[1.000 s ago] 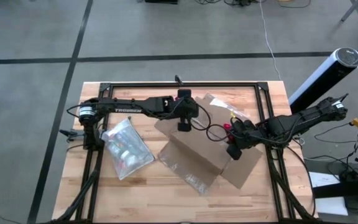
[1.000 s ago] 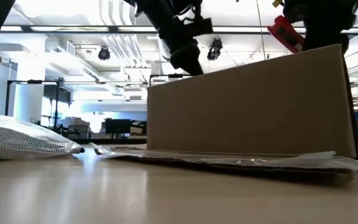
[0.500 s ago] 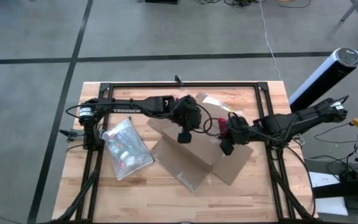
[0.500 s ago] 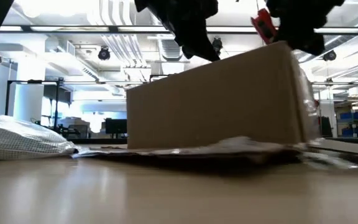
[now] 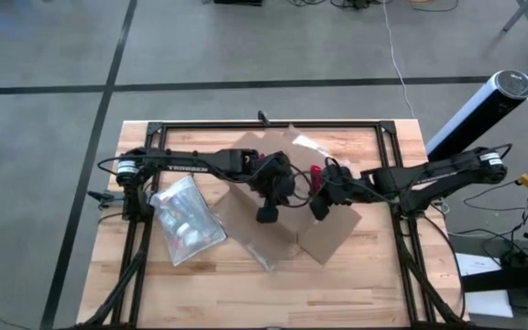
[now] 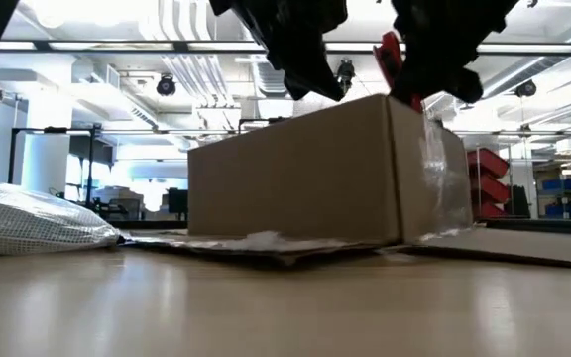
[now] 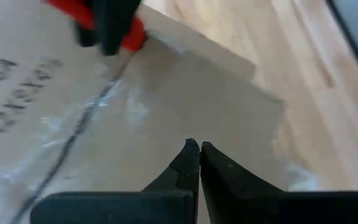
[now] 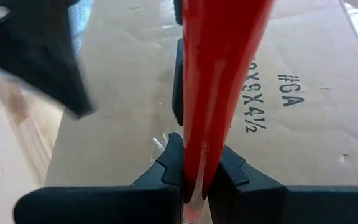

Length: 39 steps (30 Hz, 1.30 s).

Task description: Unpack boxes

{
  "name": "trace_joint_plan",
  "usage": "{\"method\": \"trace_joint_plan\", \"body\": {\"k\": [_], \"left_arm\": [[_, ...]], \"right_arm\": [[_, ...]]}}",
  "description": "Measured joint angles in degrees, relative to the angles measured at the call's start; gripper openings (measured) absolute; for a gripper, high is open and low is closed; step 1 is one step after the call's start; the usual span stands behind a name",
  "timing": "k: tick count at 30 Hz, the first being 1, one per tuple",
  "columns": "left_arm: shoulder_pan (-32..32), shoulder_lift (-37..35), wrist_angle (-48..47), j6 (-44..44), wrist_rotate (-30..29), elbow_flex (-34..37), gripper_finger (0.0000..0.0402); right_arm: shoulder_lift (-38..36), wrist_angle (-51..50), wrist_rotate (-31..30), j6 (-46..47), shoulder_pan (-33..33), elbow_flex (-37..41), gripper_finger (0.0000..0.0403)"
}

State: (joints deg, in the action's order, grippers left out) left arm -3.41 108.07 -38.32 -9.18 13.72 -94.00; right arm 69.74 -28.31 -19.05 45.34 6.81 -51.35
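The brown cardboard box (image 5: 264,225) stands on the middle of the table, one corner turned toward the low camera (image 6: 390,169), with clear tape along its top seam (image 7: 86,121). My left gripper (image 5: 266,214) is shut, its tips down at the box's top (image 7: 194,148). Just to its right, my right gripper (image 5: 320,205) is shut on a red utility knife (image 8: 219,74) above the box top (image 6: 393,59). A flap (image 5: 333,234) lies flat on the table. My left gripper sets its shut fingertips (image 7: 191,155) on the box's top face (image 7: 185,106) beside the taped seam, slanting down from the table's left. The box stands upside down on the table. My right gripper pinches the knife's handle (image 8: 194,158) between its two fingers, which lie across its flat sides. The knife points forward and down over the box top; its far end lies outside the wrist view, so whether it touches the box I cannot tell.
A translucent zip pouch (image 5: 186,218) with things inside lies on the table's left part (image 6: 28,223). Clear plastic film (image 5: 266,255) sticks out from under the box on the near side. A black frame (image 5: 264,126) borders the table.
The box has turned about on the table and slid toward the left edge: the low view showed one long side, now a corner. My right gripper has gone toward the left edge with the knife. My left gripper has gone toward the near edge and turned, staying shut.
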Motion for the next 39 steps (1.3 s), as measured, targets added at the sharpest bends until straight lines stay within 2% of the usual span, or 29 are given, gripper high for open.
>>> {"method": "trace_joint_plan", "body": {"k": [4,9,15,21,28,39], "left_arm": [[0.5,0.0,-2.1,2.7,0.6,0.0,0.0009],[0.6,0.0,-1.7,5.4,0.4,2.1,0.0038],[0.6,-0.5,-5.4,5.7,0.9,7.2,0.0059],[0.6,-0.5,-8.4,4.8,2.9,11.6,0.0052],[0.1,-0.5,-9.4,0.1,3.2,11.9,0.0033],[-1.9,-1.5,-9.8,-1.6,2.9,12.1,0.0032]], "right_arm": [[2.4,5.0,1.0,-0.5,-0.5,0.0,0.0016],[4.0,11.3,1.4,-2.9,-0.5,0.0,0.0016],[2.7,15.8,0.8,-15.0,-0.3,-0.6,0.0016],[2.5,15.5,1.6,-28.3,1.8,-1.1,0.0016],[2.4,15.2,1.1,-36.8,5.2,-3.0,0.0016],[2.4,15.2,-3.1,-50.2,11.1,-7.7,0.0016]]}}
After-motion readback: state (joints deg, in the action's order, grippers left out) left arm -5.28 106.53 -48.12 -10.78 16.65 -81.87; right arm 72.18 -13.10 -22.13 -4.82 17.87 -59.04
